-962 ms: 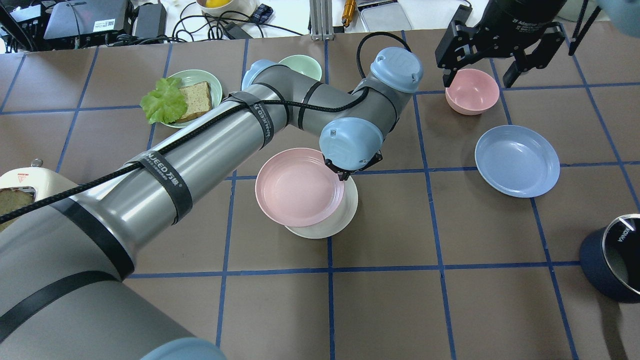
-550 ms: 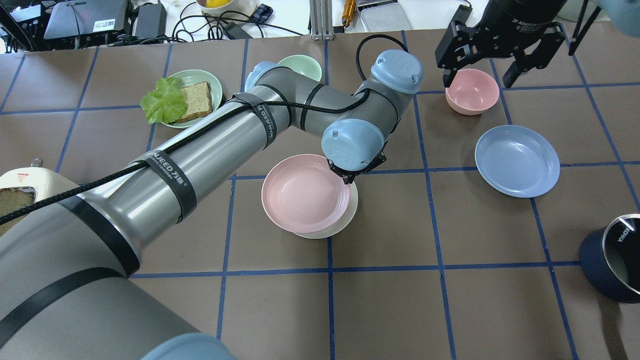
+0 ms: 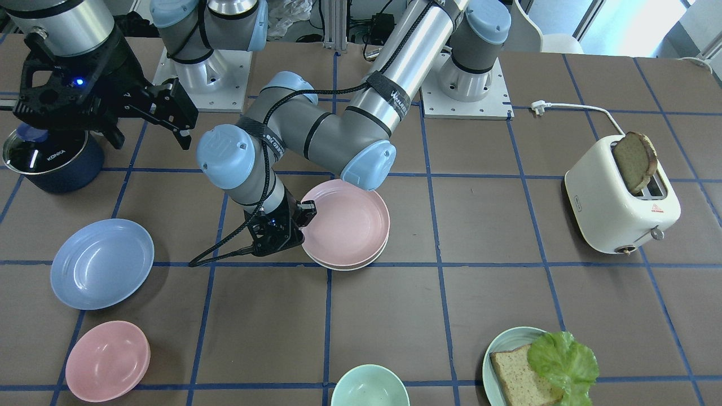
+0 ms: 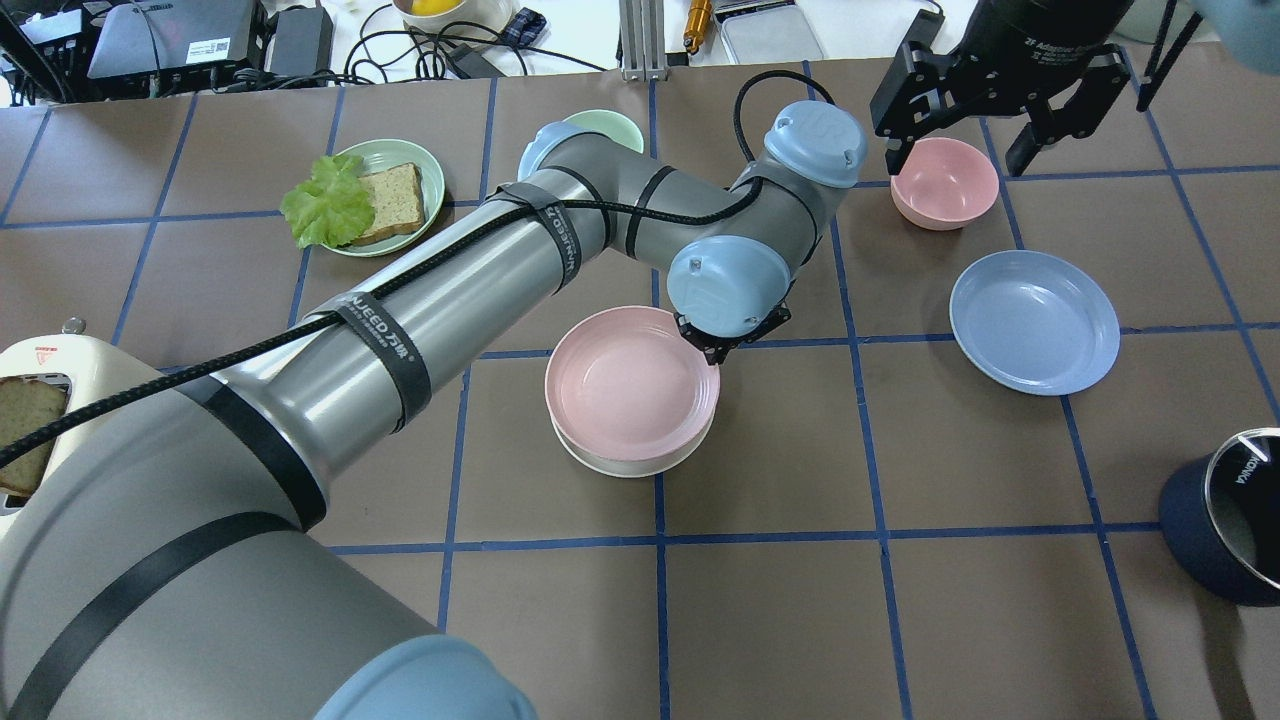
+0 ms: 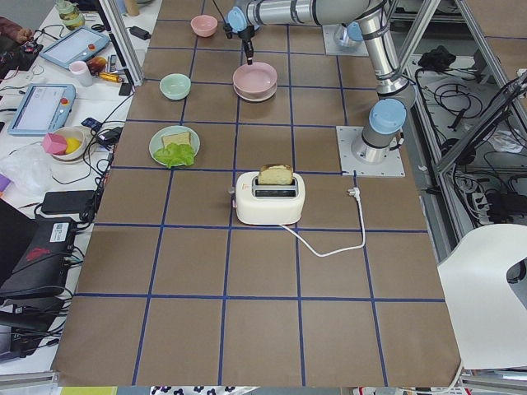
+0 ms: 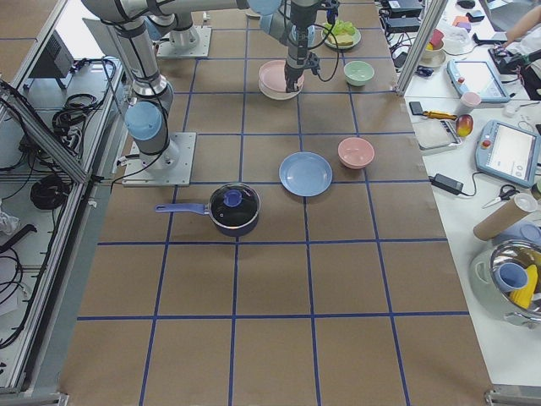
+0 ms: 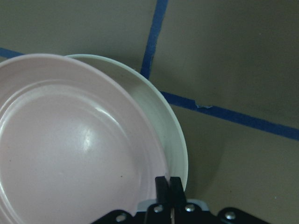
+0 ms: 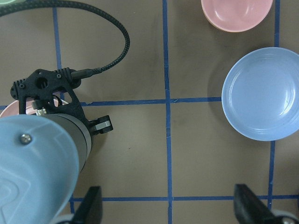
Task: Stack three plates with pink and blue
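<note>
While the left hand (image 7: 168, 184) pinches the pink plate (image 4: 630, 385), just above the cream plate (image 7: 173, 140), the right hand (image 4: 958, 150) hangs open.

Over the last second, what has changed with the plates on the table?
The left gripper, shut on the rim of the pink plate, carried it toward the robot's right, so it is now nearly centred over the cream plate instead of hanging off it. The cream plate, blue plate, pink bowl and the open right gripper stayed put.
</note>
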Motion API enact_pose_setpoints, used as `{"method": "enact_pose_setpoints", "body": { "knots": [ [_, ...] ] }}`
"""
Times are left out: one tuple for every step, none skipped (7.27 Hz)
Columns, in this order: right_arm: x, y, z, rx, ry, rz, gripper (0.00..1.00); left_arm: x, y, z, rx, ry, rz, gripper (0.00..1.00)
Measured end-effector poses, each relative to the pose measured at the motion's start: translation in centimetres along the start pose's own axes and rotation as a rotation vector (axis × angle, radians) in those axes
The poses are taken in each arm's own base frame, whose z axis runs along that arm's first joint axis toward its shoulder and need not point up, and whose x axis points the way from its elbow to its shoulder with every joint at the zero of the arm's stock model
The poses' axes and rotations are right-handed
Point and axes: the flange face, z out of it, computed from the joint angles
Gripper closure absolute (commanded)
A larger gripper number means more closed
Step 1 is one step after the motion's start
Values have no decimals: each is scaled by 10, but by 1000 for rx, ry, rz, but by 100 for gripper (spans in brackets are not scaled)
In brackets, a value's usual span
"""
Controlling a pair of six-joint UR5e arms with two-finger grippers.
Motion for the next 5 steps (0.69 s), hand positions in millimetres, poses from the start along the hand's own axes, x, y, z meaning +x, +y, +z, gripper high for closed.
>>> {"method": "enact_pose_setpoints", "body": {
  "knots": [
    [0, 0, 0, 0, 0, 0, 0, 3, -2, -1, 5, 2, 3, 97],
    [0, 0, 0, 0, 0, 0, 0, 4, -2, -1, 7, 0, 9, 97],
    [0, 0, 0, 0, 0, 0, 0, 5, -1, 1, 6, -4, 12, 97],
    [0, 0, 0, 0, 0, 0, 0, 5, -1, 4, 3, -10, 14, 97],
    [0, 0, 0, 0, 0, 0, 0, 5, 0, 8, -1, -16, 16, 96]
  ]
}}
